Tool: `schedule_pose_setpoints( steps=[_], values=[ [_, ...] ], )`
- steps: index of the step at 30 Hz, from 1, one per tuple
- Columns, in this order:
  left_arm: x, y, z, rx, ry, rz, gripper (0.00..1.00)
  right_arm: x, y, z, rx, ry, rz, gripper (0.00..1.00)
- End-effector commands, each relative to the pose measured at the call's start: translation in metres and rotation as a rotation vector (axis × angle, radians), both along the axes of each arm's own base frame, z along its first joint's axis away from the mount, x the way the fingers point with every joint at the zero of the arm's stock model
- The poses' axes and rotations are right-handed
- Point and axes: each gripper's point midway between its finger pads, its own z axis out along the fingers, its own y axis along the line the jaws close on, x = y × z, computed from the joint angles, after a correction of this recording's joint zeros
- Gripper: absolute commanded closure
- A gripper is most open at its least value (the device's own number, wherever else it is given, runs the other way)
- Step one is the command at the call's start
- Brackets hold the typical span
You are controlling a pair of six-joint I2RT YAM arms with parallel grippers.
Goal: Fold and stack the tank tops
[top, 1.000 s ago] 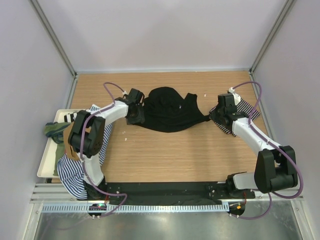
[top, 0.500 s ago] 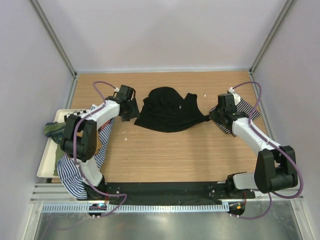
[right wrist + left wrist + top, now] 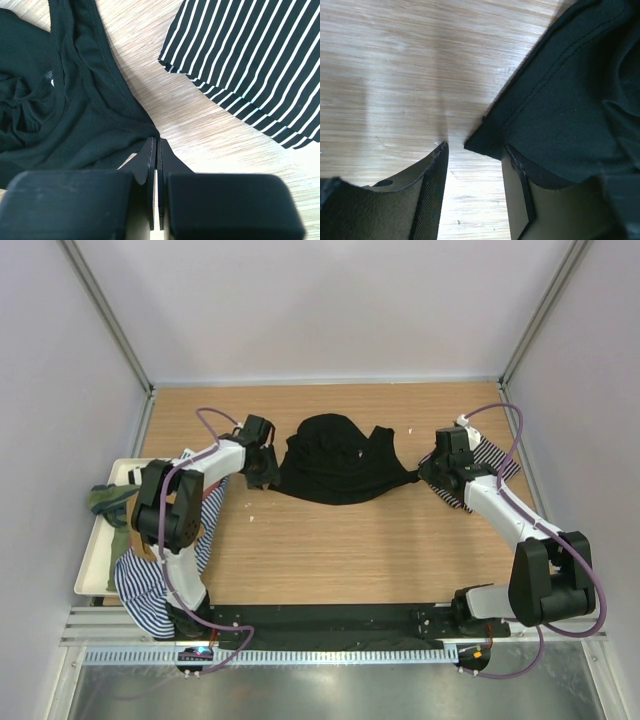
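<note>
Right gripper (image 3: 156, 143) clamps the black tank top (image 3: 335, 465) at one corner; left gripper (image 3: 475, 148) spread (cloth corner between its jaws).

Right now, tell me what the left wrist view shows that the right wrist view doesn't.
Only the left wrist view shows the left claw, which is open, with a corner of the black top between its fingers. Only the right wrist view shows the right claw, which is shut on the black top's edge, and the striped top, which lies apart from the black one. Both views show the black top and the wooden table.
</note>
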Motion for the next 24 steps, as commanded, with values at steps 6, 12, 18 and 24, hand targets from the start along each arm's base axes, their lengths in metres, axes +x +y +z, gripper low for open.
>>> schedule_pose_setpoints(
  steps=[6,12,18,24],
  values=[
    [0.006,-0.004,-0.006,0.063,0.006,-0.036,0.55,0.006,-0.001,0.013,-0.005,-0.052,0.006,0.99],
    [-0.003,0.0,-0.012,0.123,0.027,-0.056,0.57,0.006,-0.001,0.014,-0.005,-0.055,0.005,0.99],
    [-0.014,-0.007,-0.019,0.145,0.052,-0.087,0.61,0.004,0.0,0.014,0.002,-0.057,0.007,0.99],
    [-0.031,-0.01,-0.038,0.125,0.094,-0.095,0.76,0.0,-0.002,0.016,-0.005,-0.063,0.001,0.99]
  ],
)
